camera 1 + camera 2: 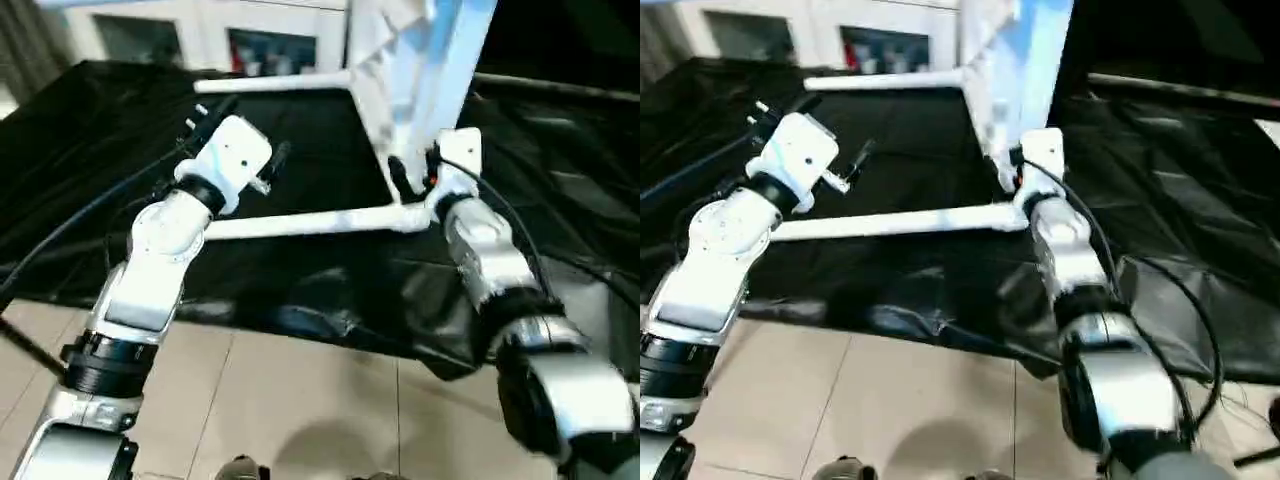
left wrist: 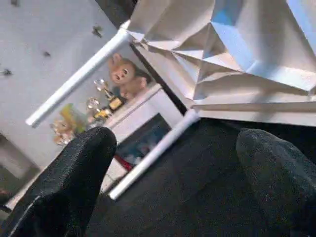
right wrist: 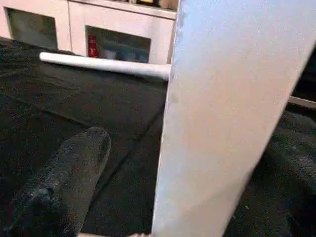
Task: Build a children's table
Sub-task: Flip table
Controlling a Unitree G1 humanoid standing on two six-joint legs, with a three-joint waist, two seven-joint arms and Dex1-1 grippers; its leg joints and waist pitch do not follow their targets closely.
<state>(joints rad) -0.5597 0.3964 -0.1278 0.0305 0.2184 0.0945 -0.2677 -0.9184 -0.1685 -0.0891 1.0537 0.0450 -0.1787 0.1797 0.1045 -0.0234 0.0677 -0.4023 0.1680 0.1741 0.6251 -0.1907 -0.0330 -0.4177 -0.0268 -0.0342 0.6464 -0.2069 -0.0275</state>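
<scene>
The white tabletop (image 1: 425, 60) stands on edge on the black cloth, its ribbed underside (image 2: 222, 54) facing my left. At least three white legs are plugged into it and point left: an upper leg (image 1: 270, 83) and two lower legs (image 1: 300, 222) lying just above the cloth. My right gripper (image 1: 415, 172) is at the tabletop's lower corner. It is open, with the tabletop's edge (image 3: 222, 123) between its fingers (image 3: 64, 182) and a gap on one side. My left gripper (image 1: 205, 112) hovers open and empty between the legs, left of the tabletop, its fingertips (image 2: 84, 163) wide apart.
The black cloth-covered work table (image 1: 90, 150) spans the view, its near edge (image 1: 300, 330) hanging over a tiled floor (image 1: 300, 410). White cabinets (image 1: 150, 35) stand behind it. Black cables (image 1: 70, 225) run along both arms.
</scene>
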